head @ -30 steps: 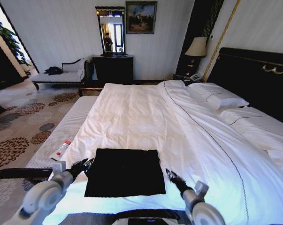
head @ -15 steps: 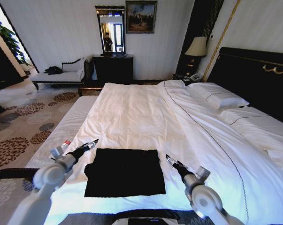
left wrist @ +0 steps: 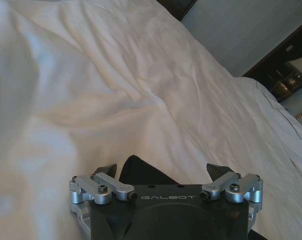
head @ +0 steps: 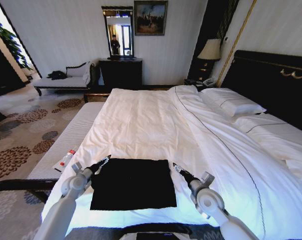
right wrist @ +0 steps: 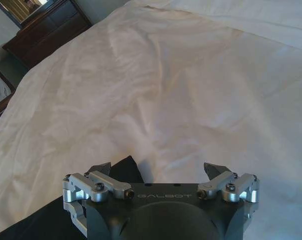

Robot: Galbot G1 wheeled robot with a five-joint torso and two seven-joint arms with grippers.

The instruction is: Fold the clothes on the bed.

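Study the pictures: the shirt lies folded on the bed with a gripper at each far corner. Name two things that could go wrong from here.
1. Both grippers are open at the far corners of the shirt, left gripper and right gripper. The white duvet lies directly beneath, so closing may pinch bedding along with the shirt.
2. The duvet is soft and wrinkled, so the shirt could slide or bunch and the fold go crooked.

This is looking like a hotel-style bedroom: a large white-sheeted double bed [head: 156, 125] with a tall dark headboard [head: 271, 80] is stretching ahead of both grippers' jaws. Beyond it, a dark wooden dresser [head: 120, 73] with an upright mirror [head: 117, 32], a framed painting [head: 150, 18] and a shaded bedside lamp [head: 210, 50] are lining the striped wall.
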